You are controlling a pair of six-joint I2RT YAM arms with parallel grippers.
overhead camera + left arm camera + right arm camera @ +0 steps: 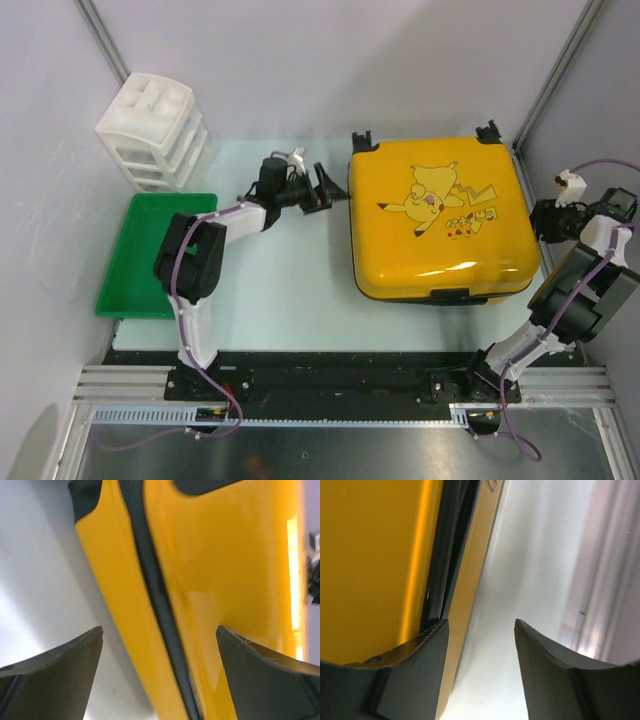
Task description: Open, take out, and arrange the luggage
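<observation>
The yellow luggage (440, 215) lies flat and not quite shut on the table (290, 290); the right gripper (480, 625) sits at its right side, jaws apart, holding nothing; farther back, the left gripper (325, 188) faces its left side, jaws spread wide.

One luggage (440, 215), one tray (140, 262) and one drawer unit (152, 130) on one surface (290, 290). Two arms (195, 265), each with one tool: left tool (328, 188), right tool (480, 630). Each tool has two fingers (420, 650). Two black wheels (362, 141) show at the luggage's far edge.
</observation>
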